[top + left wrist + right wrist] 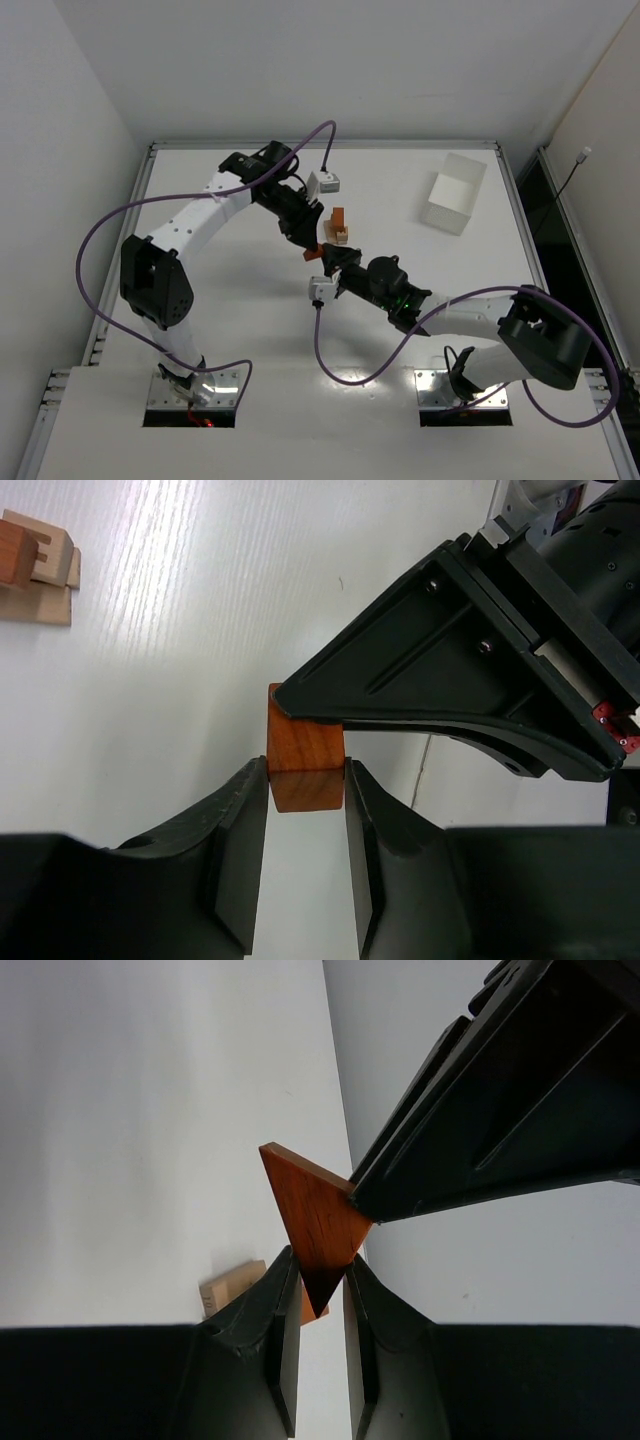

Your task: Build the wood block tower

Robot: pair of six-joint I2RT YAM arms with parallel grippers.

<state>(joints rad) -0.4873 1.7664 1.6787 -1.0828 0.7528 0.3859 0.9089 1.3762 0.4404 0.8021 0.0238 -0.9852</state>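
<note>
A reddish-orange wedge [313, 253] hangs above the table between both grippers. My left gripper [309, 246] comes from the upper left and is shut on it; in the left wrist view the wedge [305, 765] sits clamped between its fingertips [306, 780]. My right gripper [326, 260] comes from the lower right; in the right wrist view the wedge's point [318, 1225] is pinched between its jaws [318, 1275]. The partly built tower [340, 228], pale tan with an orange block on top, stands just behind and also shows in the left wrist view [35, 565].
A white rectangular tray [455, 192] stands at the back right. The right arm's finger [450, 670] crosses the left wrist view, and the left arm's finger [500, 1110] fills the upper right of the right wrist view. Purple cables loop over both arms.
</note>
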